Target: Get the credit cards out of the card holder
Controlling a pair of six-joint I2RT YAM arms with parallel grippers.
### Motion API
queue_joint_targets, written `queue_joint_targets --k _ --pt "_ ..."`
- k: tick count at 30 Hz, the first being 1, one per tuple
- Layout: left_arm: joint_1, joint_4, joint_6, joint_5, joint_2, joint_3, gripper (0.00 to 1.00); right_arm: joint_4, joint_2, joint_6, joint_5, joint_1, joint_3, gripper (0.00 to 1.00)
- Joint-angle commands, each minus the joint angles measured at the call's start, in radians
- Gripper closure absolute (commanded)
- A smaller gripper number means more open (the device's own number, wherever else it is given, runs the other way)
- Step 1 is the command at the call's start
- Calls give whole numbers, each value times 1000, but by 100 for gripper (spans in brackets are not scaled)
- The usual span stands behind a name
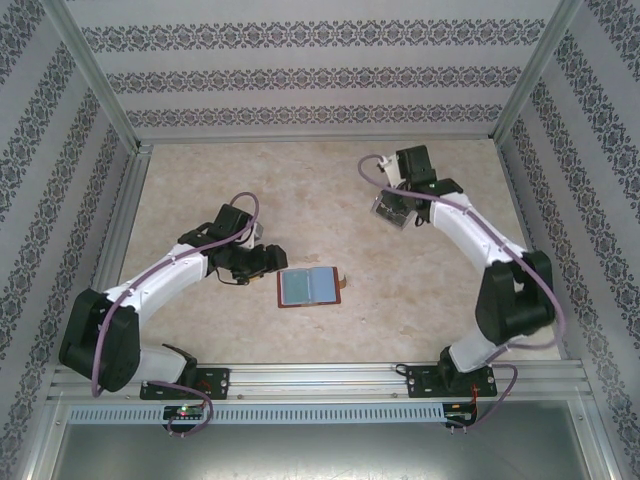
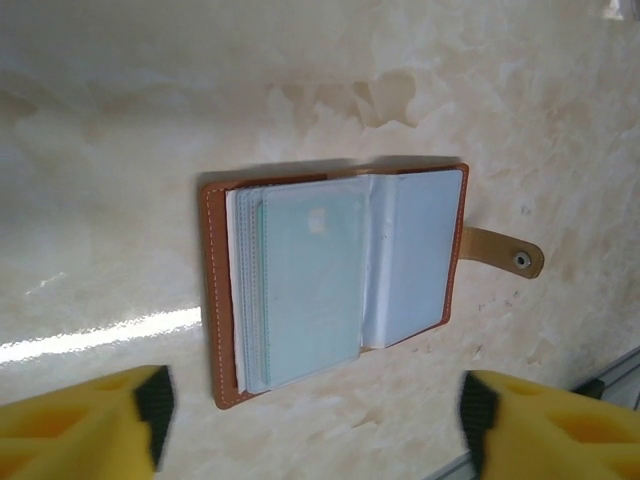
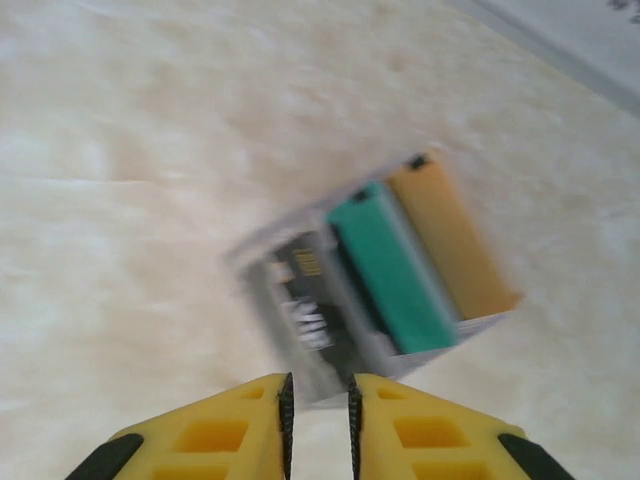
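Table: beige marbled table top (image 1: 330, 180), across the middle of the top view.
Arms: white-and-black left arm (image 1: 150, 285) reaches in from the lower left. The matching right arm (image 1: 480, 250) bends up toward the upper right.
Card holder: brown leather book-like card holder (image 1: 308, 287) lies open and flat just below the centre of the top view, just right of the left gripper (image 1: 262, 262) and well apart from the right gripper (image 1: 392, 212).
Long axis: its spread runs left to right and its spine up and down. The brown snap tab (image 2: 505, 252) points at the right edge.
Clear box: clear plastic box (image 3: 380, 290) sits mid-frame in the right wrist view, tilted and blurred.
Cards in box: dark grey card (image 3: 300, 300), teal card (image 3: 385, 275) and tan card (image 3: 450, 245) lie side by side.
Card in holder: pale teal card (image 2: 310, 290) sits behind a clear sleeve on the left page.
Left pincer: spread wide, nothing between the yellow fingers (image 2: 90, 425).
Right pincer: almost pressed together, with a thin slit and the clear box's edge held in it.
Hard to make out: print on the cards, and how many cards lie behind the pale teal one. All fingers are cut off by the lower frame edge.
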Motion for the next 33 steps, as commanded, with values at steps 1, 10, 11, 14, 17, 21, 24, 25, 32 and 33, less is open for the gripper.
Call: queue_joint_targets --k 1,10,11,14,17,21,24,25,32,33 --pt "1 63 -31 45 31 -28 38 -12 -69 258 -111 71 -101 76" --pt "-65 107 -71 43 99 -34 53 100 -194 566 -124 380 -372 81" --pt "-68 112 -75 40 105 -35 54 118 -189 593 -112 416 -391 81" --pt "-75 130 -84 45 119 -42 55 165 -142 663 -108 488 -426 82" --pt "-81 137 -85 44 132 -43 56 207 -88 713 -119 516 -438 84" --pt "-84 147 -83 37 146 -41 57 203 -25 731 -85 530 -412 83" --pt "-86 157 -83 35 156 -43 57 202 26 739 -82 530 -394 81" --pt "-87 160 -83 36 160 -44 57 200 40 741 -84 530 -390 80" --pt "-88 183 -81 38 188 -46 57 210 85 772 -69 532 -404 79" --pt "-89 188 -82 40 192 -46 57 211 90 775 -74 532 -406 79"
